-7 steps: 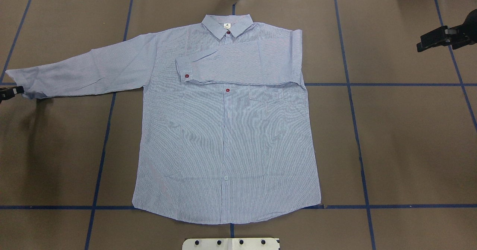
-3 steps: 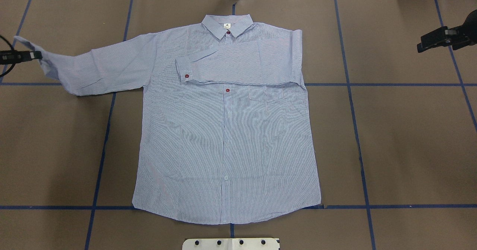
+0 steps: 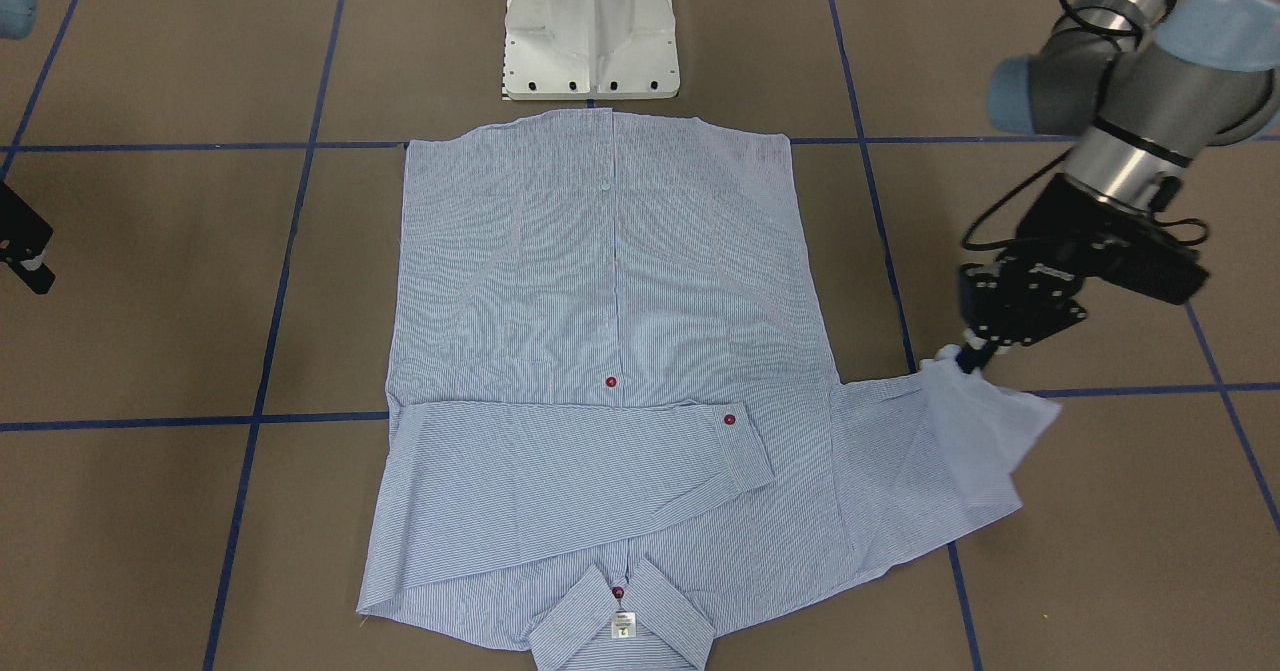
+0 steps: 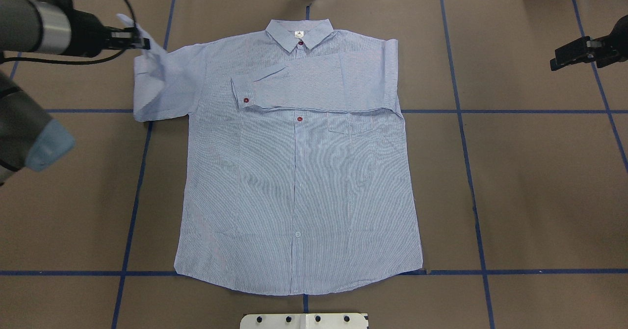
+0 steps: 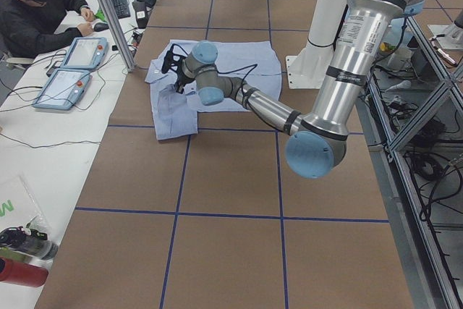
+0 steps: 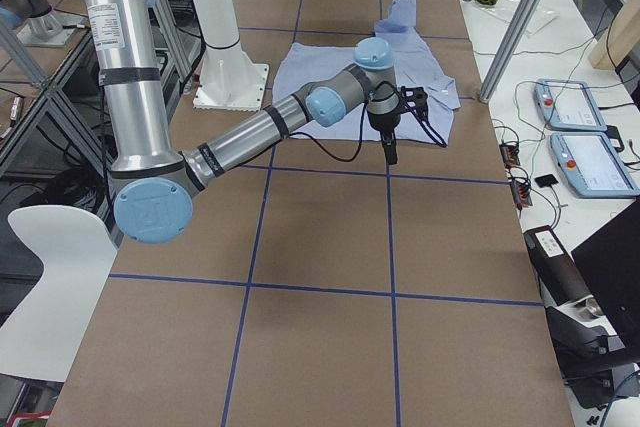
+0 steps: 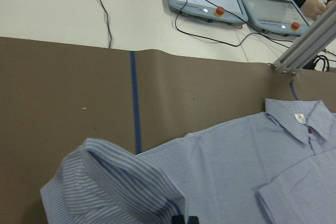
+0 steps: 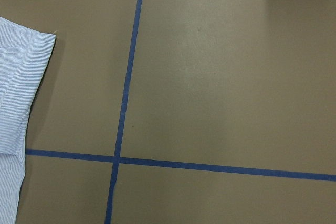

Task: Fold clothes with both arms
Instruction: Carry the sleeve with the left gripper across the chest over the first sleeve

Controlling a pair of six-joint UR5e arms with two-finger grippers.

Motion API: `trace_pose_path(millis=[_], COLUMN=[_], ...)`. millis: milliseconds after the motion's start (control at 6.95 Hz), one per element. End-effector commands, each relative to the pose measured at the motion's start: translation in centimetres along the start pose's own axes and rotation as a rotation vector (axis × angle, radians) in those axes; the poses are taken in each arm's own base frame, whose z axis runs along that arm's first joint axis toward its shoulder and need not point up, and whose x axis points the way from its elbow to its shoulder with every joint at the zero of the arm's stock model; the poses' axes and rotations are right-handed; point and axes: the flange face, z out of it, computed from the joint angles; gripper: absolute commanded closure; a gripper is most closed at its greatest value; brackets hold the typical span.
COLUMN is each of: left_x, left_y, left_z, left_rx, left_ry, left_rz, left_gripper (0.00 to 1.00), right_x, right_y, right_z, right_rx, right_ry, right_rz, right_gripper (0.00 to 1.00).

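Clamps the raised sleeve (image 3: 985, 431) of the shirt (image 3: 600, 281) with left gripper (image 3: 967, 356), plain from front, unclear overhead; cannot tell right gripper (image 4: 553, 63) state anywhere.

The left arm (image 4: 34, 27) stretches far out, and the left gripper (image 4: 141, 40) has its fingers (image 7: 184, 219) pinched together on a shirt sleeve (image 4: 157, 74). The right arm (image 6: 250, 132) reaches out to its own side. The right gripper (image 4: 554, 63) points down, holding nothing; whether its fingers are parted is unclear.
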Motion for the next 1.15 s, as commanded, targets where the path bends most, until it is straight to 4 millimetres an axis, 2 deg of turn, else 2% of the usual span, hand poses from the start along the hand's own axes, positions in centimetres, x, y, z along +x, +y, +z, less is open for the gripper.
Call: trace_pose_path(millis=[0,144,288,576,720,1007], left_x=[16.0,19.3,20.9,24.2,25.2,25.9], left_y=[4.6,6.8,7.5,6.6,8.7,11.3], left_z=[4.3,4.8,5.3,7.6,8.7,10.6], left_rx=[-0.071,-0.075,-0.076,-0.082,-0.069,-0.075], left_ry=[0.015,0.044,0.051,0.042,0.029,0.003], left_rz=[-0.019,0.002,0.007,-0.042,-0.031,-0.021], left_gripper=[1.00,1.00,1.00,1.00,1.00,1.00], right_x=[0.2,0.3,0.3,0.3,0.3,0.4], right_y=[0.2,0.3,0.3,0.3,0.2,0.2], right_z=[0.1,0.3,0.3,0.2,0.2,0.2], right_rx=[-0.004,-0.007,-0.006,-0.006,-0.004,-0.005], right_ry=[0.002,0.005,0.006,0.004,0.006,0.006], right_rz=[0.007,0.006,0.007,0.006,0.007,0.008], right_gripper=[0.00,0.00,0.00,0.00,0.00,0.00])
